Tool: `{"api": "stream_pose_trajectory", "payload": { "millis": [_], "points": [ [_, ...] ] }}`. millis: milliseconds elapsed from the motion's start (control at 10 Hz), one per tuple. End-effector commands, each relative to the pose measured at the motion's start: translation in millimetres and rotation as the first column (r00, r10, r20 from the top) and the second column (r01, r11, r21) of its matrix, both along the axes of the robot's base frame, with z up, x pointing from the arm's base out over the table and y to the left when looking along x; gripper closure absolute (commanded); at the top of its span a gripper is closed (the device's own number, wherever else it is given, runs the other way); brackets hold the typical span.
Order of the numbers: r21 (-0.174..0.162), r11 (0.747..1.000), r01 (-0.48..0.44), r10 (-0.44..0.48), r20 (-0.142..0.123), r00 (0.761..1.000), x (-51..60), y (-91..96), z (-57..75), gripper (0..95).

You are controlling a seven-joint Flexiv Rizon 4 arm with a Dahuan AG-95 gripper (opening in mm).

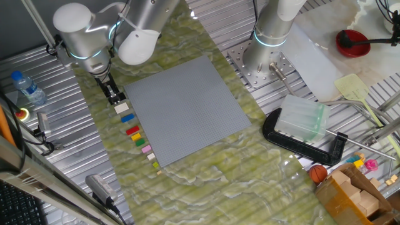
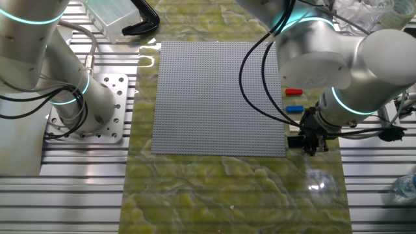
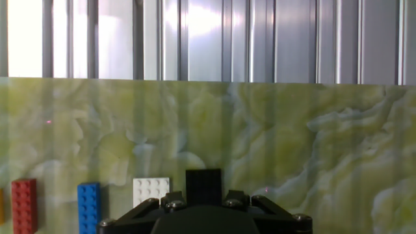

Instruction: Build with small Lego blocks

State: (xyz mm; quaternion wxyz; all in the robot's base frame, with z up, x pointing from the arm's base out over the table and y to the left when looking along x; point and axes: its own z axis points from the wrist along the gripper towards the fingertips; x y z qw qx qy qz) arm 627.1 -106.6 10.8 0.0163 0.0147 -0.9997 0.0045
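My gripper (image 1: pixel 116 99) is down at the table at the far end of a row of small Lego blocks, left of the grey baseplate (image 1: pixel 187 106). In the hand view a black brick (image 3: pixel 203 182) sits centred just ahead of the gripper housing (image 3: pixel 205 221). The fingertips are hidden, so I cannot make out whether they press on it. Beside the black brick lie a cream-white brick (image 3: pixel 151 192), a blue brick (image 3: pixel 88 207) and a red brick (image 3: pixel 24 205). The row runs on through yellow, green, pink (image 1: pixel 147 149) and tan (image 1: pixel 152 157). From the other side, the gripper (image 2: pixel 309 148) stands next to the baseplate's near right corner (image 2: pixel 279 149).
A second arm's base (image 1: pixel 265 62) stands behind the baseplate. A black clamp (image 1: pixel 300 140) and a clear plastic box (image 1: pixel 303 119) lie to the right. A water bottle (image 1: pixel 28 87) lies at the far left. Ribbed metal (image 3: pixel 195 39) borders the green marbled mat (image 1: pixel 219 181).
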Motion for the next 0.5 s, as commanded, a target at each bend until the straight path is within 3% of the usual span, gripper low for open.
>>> {"api": "stream_pose_trajectory", "payload": {
  "millis": [100, 200, 300, 500],
  "points": [
    [0.001, 1.0, -0.001, 0.001, -0.001, 1.0, 0.5, -0.1, -0.7, 57.0],
    [0.001, 1.0, 0.0, 0.0, -0.002, 1.0, 0.6, -0.2, -1.3, 57.0],
    [0.002, 1.0, -0.001, 0.001, -0.001, 1.0, 0.4, -0.4, -1.8, 76.0],
    [0.003, 1.0, -0.002, 0.002, -0.002, 1.0, 0.2, -0.5, -1.9, 76.0]
  ]
}}
